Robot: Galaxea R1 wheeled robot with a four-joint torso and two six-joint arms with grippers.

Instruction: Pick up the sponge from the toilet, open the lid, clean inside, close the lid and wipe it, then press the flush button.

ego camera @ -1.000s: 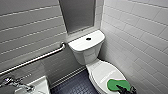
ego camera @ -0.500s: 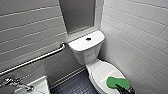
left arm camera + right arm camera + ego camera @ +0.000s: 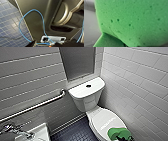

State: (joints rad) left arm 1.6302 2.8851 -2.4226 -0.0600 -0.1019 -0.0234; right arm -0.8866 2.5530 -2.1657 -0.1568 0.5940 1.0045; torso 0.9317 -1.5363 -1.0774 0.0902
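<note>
Sponge [image 3: 119,134]: bright green, porous, pitted with small holes; lay on the near end of the lid [image 3: 103,120].
Lid: white, smooth, oval, closed.
Toilet [image 3: 86,100]: glossy white, rounded boxy tank; the flush button [image 3: 88,86] was small, dark and round, at mid-top.
Right gripper [image 3: 126,136]: dark, closed on the sponge.
Surroundings: metal grab bar [image 3: 35,107] on the tiled wall, white sink [image 3: 41,133], dark blue tiled floor [image 3: 75,133].

Wide dark grey plate [image 3: 37,25], matte. Thin blue cable [image 3: 32,9] loops across the plate. Pale grey connector block [image 3: 53,38] at plate's edge. Dull metal ring [image 3: 66,12] beside plate.
</note>
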